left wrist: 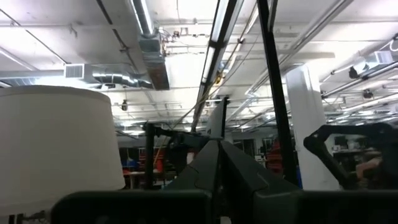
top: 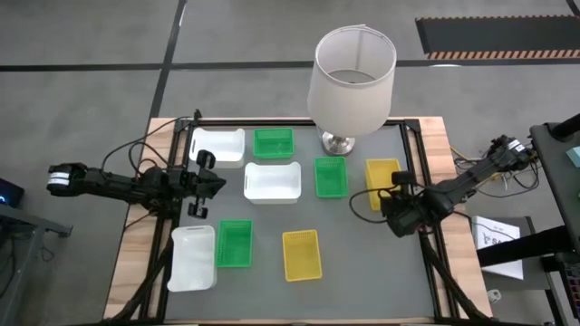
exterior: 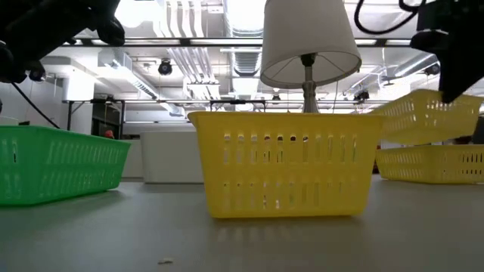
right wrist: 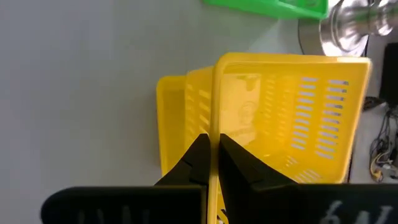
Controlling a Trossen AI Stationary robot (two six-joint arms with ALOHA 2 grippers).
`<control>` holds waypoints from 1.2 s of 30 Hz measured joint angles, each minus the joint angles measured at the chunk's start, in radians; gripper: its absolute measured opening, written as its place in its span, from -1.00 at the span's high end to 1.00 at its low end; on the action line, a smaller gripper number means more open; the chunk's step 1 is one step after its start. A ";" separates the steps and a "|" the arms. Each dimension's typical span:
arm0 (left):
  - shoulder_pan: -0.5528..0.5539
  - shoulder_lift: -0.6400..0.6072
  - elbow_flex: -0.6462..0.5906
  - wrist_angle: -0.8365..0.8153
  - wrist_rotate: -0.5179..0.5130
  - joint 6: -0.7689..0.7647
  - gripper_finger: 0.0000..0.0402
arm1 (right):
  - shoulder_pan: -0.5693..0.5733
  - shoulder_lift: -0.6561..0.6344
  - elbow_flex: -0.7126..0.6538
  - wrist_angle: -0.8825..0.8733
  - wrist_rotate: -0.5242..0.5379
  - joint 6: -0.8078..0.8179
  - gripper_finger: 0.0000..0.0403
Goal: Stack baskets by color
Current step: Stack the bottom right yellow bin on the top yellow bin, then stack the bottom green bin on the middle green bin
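Jaws of right gripper (right wrist: 213, 163) pinched on the rim of a yellow basket (right wrist: 292, 118), tilted above a second yellow basket (right wrist: 177, 112) at the table's right edge. Left gripper (top: 207, 181) closed, empty, near white basket (top: 272, 182).

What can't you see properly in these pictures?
- High view: the lamp shade covers the table beneath it, so a hidden basket can't be ruled out.
- High view: the right gripper overlaps the yellow baskets; how many are stacked there is unclear.
- Low view: the front yellow basket blocks everything behind it.
- Left wrist view: no baskets show.
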 joint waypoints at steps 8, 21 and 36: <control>0.000 0.000 0.000 0.000 -0.003 0.006 0.99 | 0.000 0.022 -0.037 0.014 0.000 0.010 0.94; 0.000 0.000 0.000 0.000 -0.052 0.050 0.99 | -0.002 0.066 -0.042 0.033 -0.008 0.079 0.76; 0.000 0.000 -0.001 -0.010 -0.052 0.050 0.99 | -0.002 0.082 0.030 0.038 -0.008 0.093 0.64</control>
